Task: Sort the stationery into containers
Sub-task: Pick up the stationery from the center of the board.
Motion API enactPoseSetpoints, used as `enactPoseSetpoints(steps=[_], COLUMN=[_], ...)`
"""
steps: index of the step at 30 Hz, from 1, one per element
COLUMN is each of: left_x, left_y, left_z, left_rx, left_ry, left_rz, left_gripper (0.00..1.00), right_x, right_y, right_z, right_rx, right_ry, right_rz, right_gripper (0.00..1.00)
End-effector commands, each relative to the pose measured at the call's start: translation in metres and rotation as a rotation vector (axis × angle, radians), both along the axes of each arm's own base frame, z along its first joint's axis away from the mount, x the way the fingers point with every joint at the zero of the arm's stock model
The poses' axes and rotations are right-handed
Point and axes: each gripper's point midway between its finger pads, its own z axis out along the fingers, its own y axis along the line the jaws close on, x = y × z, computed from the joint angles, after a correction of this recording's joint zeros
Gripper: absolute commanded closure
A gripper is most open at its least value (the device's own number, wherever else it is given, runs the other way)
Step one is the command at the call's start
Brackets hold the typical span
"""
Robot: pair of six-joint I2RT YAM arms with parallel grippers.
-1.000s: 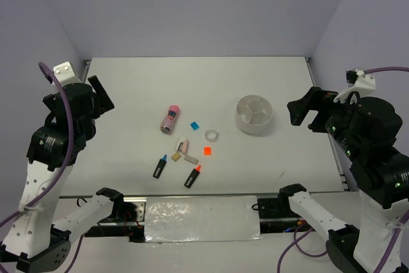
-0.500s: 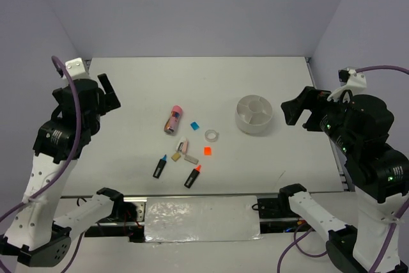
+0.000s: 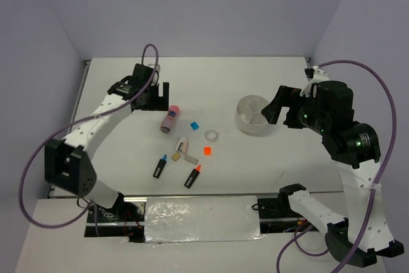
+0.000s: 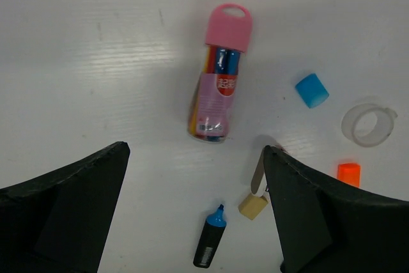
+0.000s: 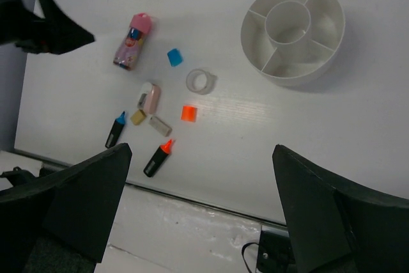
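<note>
Left tool: my left tool (image 3: 155, 96) hangs at the upper left of the top view, fingers spread wide and gripping nothing, just beside the cylinder's cap.
Right tool: my right tool (image 3: 278, 112) is released and empty, just right of the tub.
Container: round white plastic tub with inner dividers (image 5: 289, 78), right of centre on the white table (image 3: 255, 164).
Cylinder: pink-capped clear tube of pens (image 4: 219, 75), lying flat, left of centre.
Small pieces: blue block (image 4: 312, 90), clear tape ring (image 4: 348, 126) and orange block (image 4: 348, 174), between cylinder and tub.
Eraser: pink eraser (image 5: 151, 98), with two tan blocks (image 5: 138, 117) just below.
Markers: black blue-tipped marker (image 4: 209, 241) and black orange-tipped marker (image 5: 157, 158), lowest of the cluster.
</note>
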Motion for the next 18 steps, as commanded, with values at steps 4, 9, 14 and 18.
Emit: enactPoseSetpoints(steps=[4, 9, 14, 18], left_x=[0.023, 0.023, 0.016, 0.01], left_y=[-0.05, -0.047, -0.03, -0.029], left_z=[-0.046, -0.087, -0.123, -0.151], left_rx=[-0.105, -0.047, 0.034, 0.041], left_ry=[0.09, 0.189, 0.25, 0.287], left_rz=[-0.174, -0.154, -0.098, -0.084], left_gripper=[0.01, 0.02, 0.04, 0.06], right_x=[-0.004, -0.008, -0.009, -0.007], right_y=[0.011, 0.008, 0.007, 0.009], right_z=[0.016, 0.012, 0.008, 0.009], right_rx=[0.045, 0.04, 0.035, 0.039], right_ry=[-0.075, -0.078, -0.073, -0.072], right_rz=[0.066, 0.059, 0.054, 0.061], right_gripper=[0.0, 0.0, 0.0, 0.0])
